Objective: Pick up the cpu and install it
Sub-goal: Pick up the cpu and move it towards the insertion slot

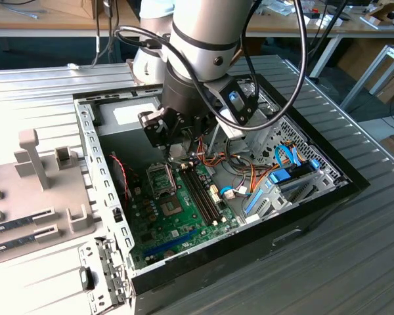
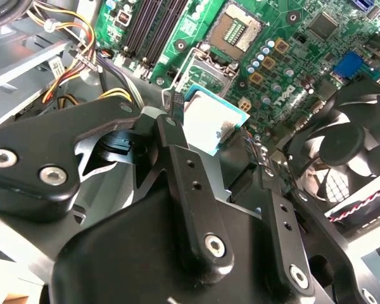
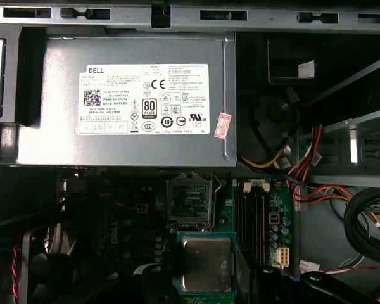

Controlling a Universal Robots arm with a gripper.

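Computer case (image 1: pixel 302 226), black, lid off, lying on a ribbed metal bench (image 1: pixel 361 262). A blue-and-grey drive bracket (image 1: pixel 276 190) sits in its near corner on the exterior view's right.

Fixture plate (image 1: pixel 52 197), grey, with upright posts, on the bench beside the case's wall on the exterior view's left.

Motherboard (image 1: pixel 177 213), green, flat on the case floor. Black memory slots (image 1: pixel 200 190) run along its edge, next to a bundle of orange, yellow and blue cables (image 1: pixel 249 174).

Fan (image 2: pixel 342 145), black, round, mounted just beside the motherboard's edge.

Socket (image 1: pixel 163 178), a square metal frame toward the motherboard's far edge. Its contact bed is exposed in the second wrist view.

Gripper (image 2: pixel 216 138), black, on the silver arm (image 1: pixel 203 39). Its fingers (image 2: pixel 177 136) are closed against opposite edges of the cpu (image 2: pixel 210 120), pinching it.

The cpu has a silver top and a thin green rim. It is held above the motherboard, near the socket but not seated in it. In the first wrist view it lies directly next to the socket frame.

Power supply (image 3: pixel 133 95), a grey box with a white label, along the far wall of the case beyond the socket.

Wooden desks (image 1: pixel 52 20), behind the bench.
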